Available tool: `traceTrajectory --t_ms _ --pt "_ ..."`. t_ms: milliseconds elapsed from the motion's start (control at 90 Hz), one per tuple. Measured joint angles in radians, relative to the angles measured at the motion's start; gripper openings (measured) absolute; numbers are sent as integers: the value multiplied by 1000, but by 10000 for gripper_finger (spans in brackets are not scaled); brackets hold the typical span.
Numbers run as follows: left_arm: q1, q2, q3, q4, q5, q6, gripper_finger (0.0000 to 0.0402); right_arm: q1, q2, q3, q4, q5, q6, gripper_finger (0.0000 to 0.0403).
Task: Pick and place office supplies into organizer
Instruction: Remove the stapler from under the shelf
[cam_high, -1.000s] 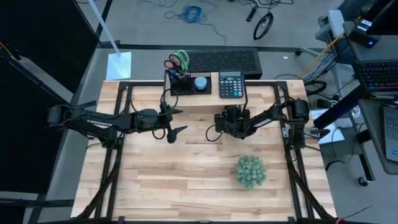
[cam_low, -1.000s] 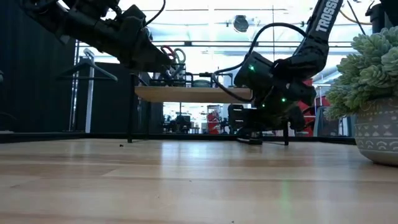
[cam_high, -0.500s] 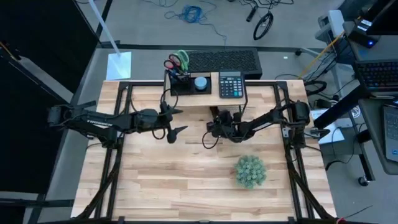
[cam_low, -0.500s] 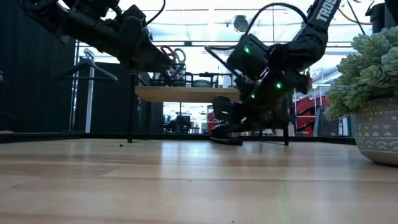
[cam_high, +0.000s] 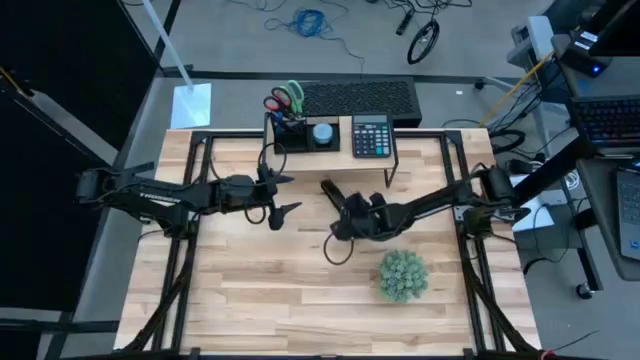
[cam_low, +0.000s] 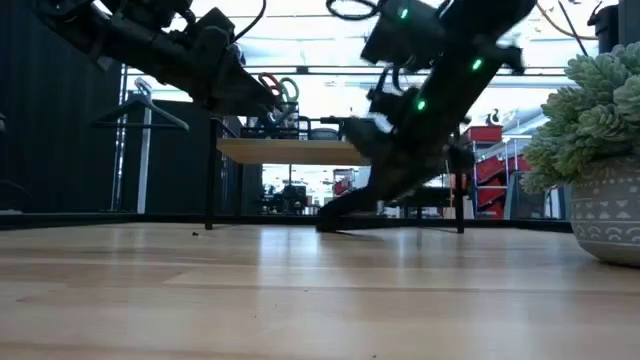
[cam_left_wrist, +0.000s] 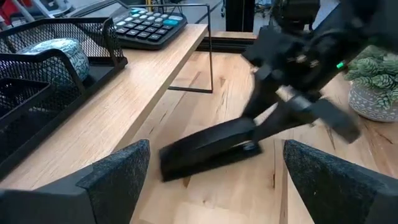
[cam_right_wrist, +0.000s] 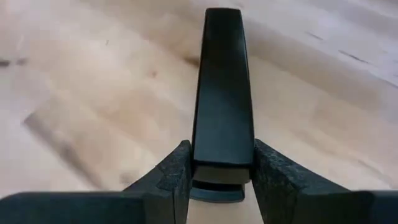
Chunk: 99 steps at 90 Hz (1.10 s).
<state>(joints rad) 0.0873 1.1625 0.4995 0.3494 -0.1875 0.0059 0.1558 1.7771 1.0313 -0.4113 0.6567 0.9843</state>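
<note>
The right gripper (cam_high: 342, 205) had pulled back from under the light wooden riser shelf (cam_high: 330, 152), clamping a long black stapler (cam_high: 331, 192) tilted over the bench (cam_high: 300, 290). The left gripper (cam_high: 281, 195) hovered, fingers spread. The black mesh organizer (cam_high: 300, 134) on the shelf held scissors (cam_high: 284, 98).

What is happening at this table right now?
The right gripper has its jaws shut on a long black stapler, holding it by one end, tilted, with the far end near the table. This is in front of the wooden shelf, where the organizer and calculator stand. The left gripper hangs open nearby, holding nothing. A potted plant stands close to the right arm.
</note>
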Motion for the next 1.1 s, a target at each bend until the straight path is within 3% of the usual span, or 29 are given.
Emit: traceTrajectory --t_ms 300,778,1100 --pt "0 0 0 0 0 -1 356 144 -25 40 -322 -43 290 117" --pt "-3 0 0 0 0 -3 356 337 -25 39 -862 -93 942 115" --pt "-17 0 0 0 0 -22 356 328 -32 10 -899 -111 1045 116"
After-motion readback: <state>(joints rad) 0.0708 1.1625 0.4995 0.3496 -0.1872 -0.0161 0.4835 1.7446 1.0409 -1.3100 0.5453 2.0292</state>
